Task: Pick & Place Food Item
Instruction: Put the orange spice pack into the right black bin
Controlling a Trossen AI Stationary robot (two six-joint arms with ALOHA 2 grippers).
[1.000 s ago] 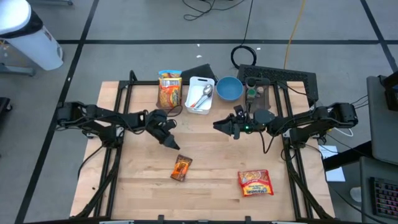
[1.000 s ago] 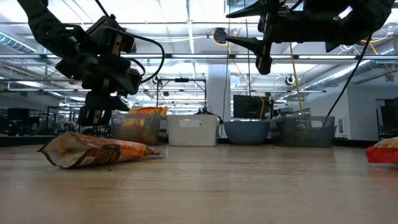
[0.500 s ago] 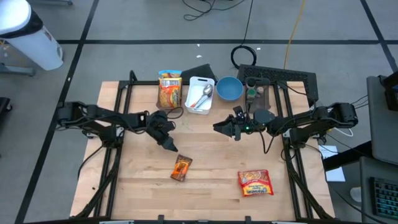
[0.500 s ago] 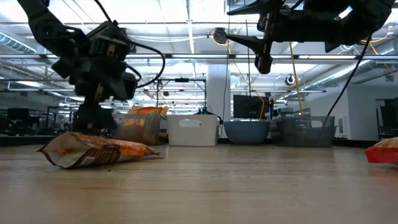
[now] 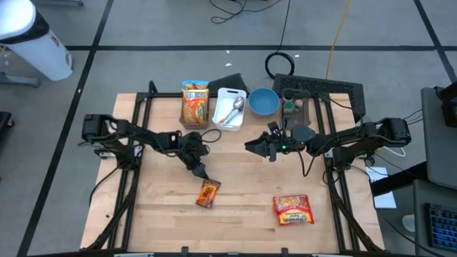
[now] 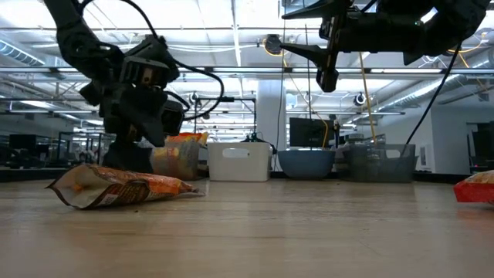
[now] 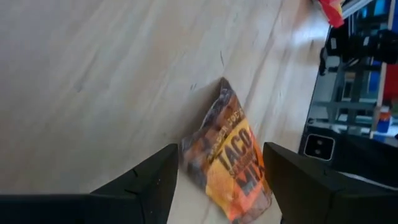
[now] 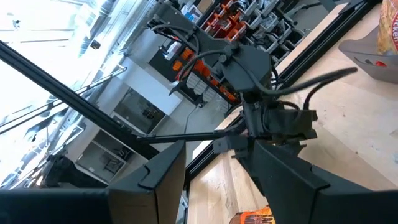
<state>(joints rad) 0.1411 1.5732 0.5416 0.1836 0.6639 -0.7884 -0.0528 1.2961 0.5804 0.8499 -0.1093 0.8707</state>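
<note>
Left gripper (image 5: 200, 171) spread open, tips angled down, just above and behind the taco mix packet (image 5: 208, 192). Not touching it as far as visible. Left wrist view: both fingers (image 7: 152, 186) wide apart, packet (image 7: 230, 158) lying flat on the table between them, label up. Low view: same gripper (image 6: 127, 158) hanging close behind the packet (image 6: 116, 188), contact not resolvable from there.

Packet flat on the wooden table (image 5: 243, 214), near the centre, slightly left, front half.

Back edge of table, left to right: orange snack bag (image 5: 194, 103) upright, white bin (image 5: 230, 108) holding a spoon (image 5: 235, 108), blue bowl (image 5: 263, 102), dark tray (image 5: 303, 100) with small items, contents too small to identify.

Right gripper (image 5: 251, 145) raised over table centre-right, well clear of everything; fingers spread apart, holding nothing. Low view confirms height: gripper (image 6: 309, 46) near the top of frame, well above the surface.

Red noodle packet (image 5: 293, 210) flat at front right, well apart from both grippers. Low view shows only its edge (image 6: 475, 188) at the far right.
</note>
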